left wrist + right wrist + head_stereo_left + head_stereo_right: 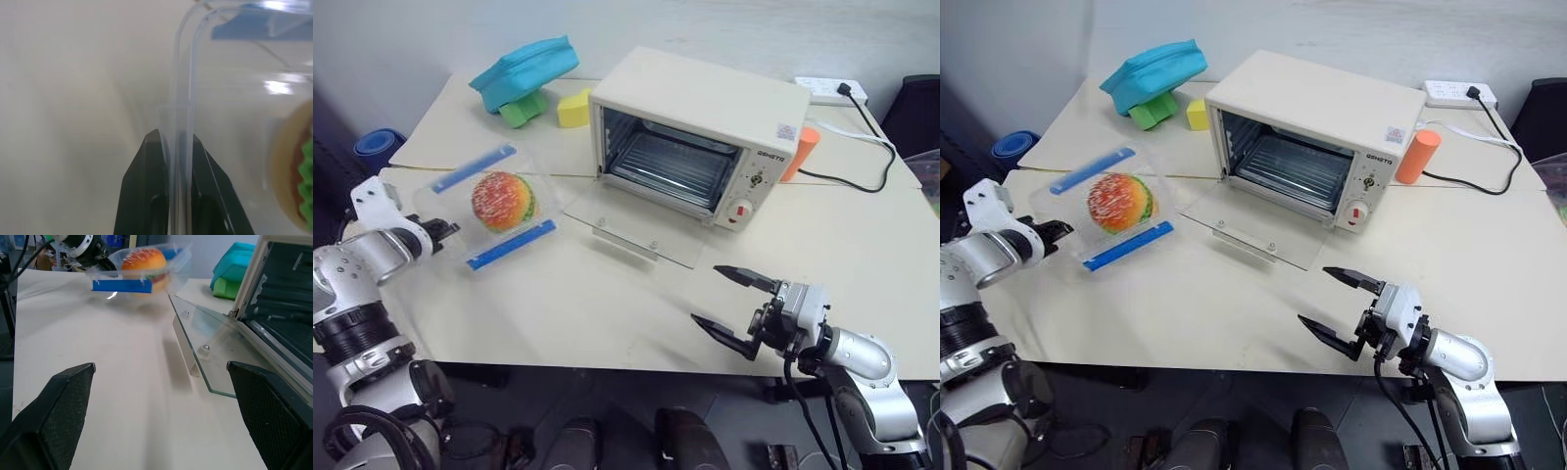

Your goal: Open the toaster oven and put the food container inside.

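The cream-white toaster oven (705, 108) stands at the back of the table, its glass door (626, 230) folded down flat and the rack inside showing. The food container (494, 201), a clear box with two blue clips and a toy hamburger inside, hangs tilted just above the table to the oven's left. My left gripper (445, 230) is shut on the container's near rim; in the left wrist view the clear edge (178, 98) runs between the closed fingertips. Near the table's front edge, my right gripper (734, 299) stands open with nothing in it, in front of the door.
A teal pouch (524, 70) lies on a green block (524, 108) at the back left, beside a yellow block (574, 108). An orange cylinder (800, 152) stands right of the oven. A power strip (830, 90) and black cable lie at the back right.
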Controlling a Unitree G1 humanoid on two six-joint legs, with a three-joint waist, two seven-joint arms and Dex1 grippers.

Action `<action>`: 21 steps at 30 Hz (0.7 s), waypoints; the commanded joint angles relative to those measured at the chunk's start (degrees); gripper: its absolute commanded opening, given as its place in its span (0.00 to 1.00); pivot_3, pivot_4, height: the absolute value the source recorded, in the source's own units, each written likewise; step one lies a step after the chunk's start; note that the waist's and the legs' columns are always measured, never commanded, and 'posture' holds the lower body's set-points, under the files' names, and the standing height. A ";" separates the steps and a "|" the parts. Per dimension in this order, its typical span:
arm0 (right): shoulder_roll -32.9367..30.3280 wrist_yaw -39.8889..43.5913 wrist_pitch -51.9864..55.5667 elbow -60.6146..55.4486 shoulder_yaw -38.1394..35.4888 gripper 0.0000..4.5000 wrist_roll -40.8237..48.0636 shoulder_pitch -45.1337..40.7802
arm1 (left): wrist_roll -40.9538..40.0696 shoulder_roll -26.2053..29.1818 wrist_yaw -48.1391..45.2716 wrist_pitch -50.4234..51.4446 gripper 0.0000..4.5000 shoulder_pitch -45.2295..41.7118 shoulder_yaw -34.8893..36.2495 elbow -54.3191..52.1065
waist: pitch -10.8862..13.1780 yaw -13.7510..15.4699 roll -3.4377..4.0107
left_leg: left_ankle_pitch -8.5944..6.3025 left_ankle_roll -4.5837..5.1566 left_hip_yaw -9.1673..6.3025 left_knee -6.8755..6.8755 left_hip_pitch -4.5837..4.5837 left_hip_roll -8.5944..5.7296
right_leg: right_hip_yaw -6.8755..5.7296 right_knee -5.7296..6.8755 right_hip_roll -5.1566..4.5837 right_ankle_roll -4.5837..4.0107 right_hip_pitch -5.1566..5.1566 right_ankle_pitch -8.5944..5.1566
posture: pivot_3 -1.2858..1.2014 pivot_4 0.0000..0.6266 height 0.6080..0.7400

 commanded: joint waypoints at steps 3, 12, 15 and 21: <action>0.27 -1.18 -1.61 -2.46 -0.79 1.00 0.24 1.00 | 1.06 4.73 -7.09 -5.20 0.00 -2.70 -2.53 3.57 | 0.00 0.06 0.00 | 0.00 0.00 -0.01 0.01 -0.01 -0.01 | -0.01 0.00 -0.01 0.00 0.00 0.00 | 0.52 0.24 1.00; -0.82 -2.54 -1.65 -3.68 -2.93 1.00 0.54 3.64 | 3.34 10.54 -24.43 -10.29 0.00 -14.03 -15.45 14.02 | 0.04 0.45 -0.07 | 0.00 0.01 -0.02 0.01 -0.03 -0.01 | -0.02 0.01 -0.01 0.00 -0.01 0.00 | 0.52 0.24 1.00; -1.15 -3.25 -1.52 -4.41 -4.01 1.00 0.59 5.01 | 6.19 9.29 -33.29 -12.03 0.00 -21.83 -25.17 18.03 | 0.07 1.28 -0.13 | 0.01 0.02 -0.11 0.12 -0.16 -0.05 | -0.18 -0.01 -0.01 0.00 -0.01 0.00 | 0.52 0.24 1.00; -0.97 -4.97 -1.34 -6.83 -5.03 1.00 0.24 8.44 | 11.05 -0.32 -39.36 -15.59 0.00 -32.02 -35.10 25.99 | 0.07 1.19 -0.13 | -0.04 0.15 -0.12 0.22 -0.22 -0.16 | -0.23 0.18 0.00 0.01 0.00 0.00 | 0.52 0.24 1.00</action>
